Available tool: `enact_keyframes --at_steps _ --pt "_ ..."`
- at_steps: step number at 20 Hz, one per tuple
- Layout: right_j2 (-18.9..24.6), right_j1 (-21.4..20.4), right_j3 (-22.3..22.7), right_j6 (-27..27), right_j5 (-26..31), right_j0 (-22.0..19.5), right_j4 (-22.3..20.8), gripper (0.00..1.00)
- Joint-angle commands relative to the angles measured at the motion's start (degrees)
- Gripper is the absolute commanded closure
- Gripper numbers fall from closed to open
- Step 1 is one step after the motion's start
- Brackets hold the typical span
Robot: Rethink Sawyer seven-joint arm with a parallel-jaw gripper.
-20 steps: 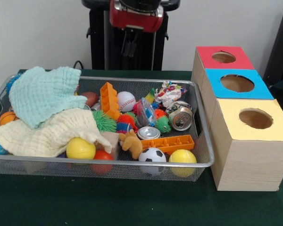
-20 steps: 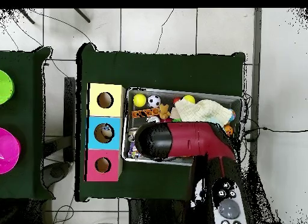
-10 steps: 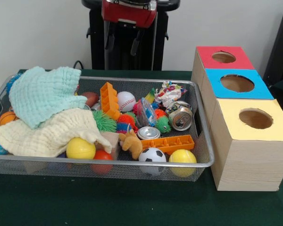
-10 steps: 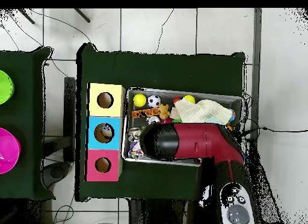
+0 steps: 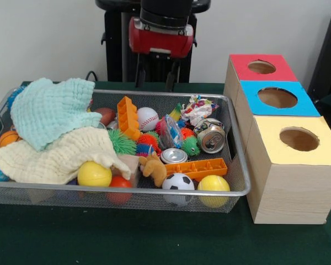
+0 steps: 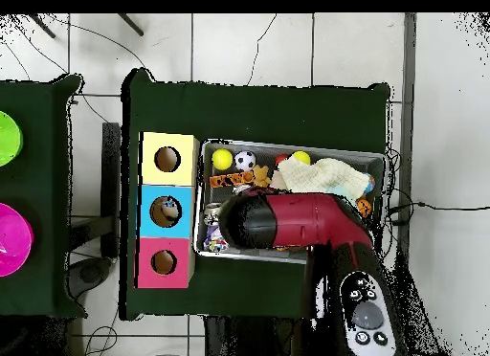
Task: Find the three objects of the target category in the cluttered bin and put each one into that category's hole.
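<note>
Front view is showing the red and black gripper (image 5: 154,79) hanging with fingers spread apart, holding nothing, over the silver mesh bin (image 5: 238,182) of toys.

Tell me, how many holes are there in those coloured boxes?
3, one in each top: the red box farthest back, the blue box in the middle, the yellow box nearest. None seems hidden.

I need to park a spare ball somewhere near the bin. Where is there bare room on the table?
The green table is bare in front of the mesh bin and the yellow-topped box. Inside the bin it is crowded: cloths fill one end, balls, cans and blocks the other. The open tool hangs over the bin's far rim.
</note>
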Motion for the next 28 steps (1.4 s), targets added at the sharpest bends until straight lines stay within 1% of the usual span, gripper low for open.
enact_keyframes --at_steps 1,3,5,10,18,28 --pt "6.2 6.2 3.1 5.2 -8.0 -1.1 1.5 0.0" --pt "6.9 7.3 3.3 5.7 -10.4 -1.4 2.0 0.0" --pt "7.8 7.6 3.5 6.1 -11.6 -1.7 2.9 0.0" --pt "8.3 6.6 4.3 6.0 -11.7 -1.8 4.0 0.0" --pt "8.6 7.8 3.7 5.2 -12.7 -2.1 3.1 0.0" --pt "6.0 8.9 1.7 4.8 -12.8 -0.6 0.8 0.0"
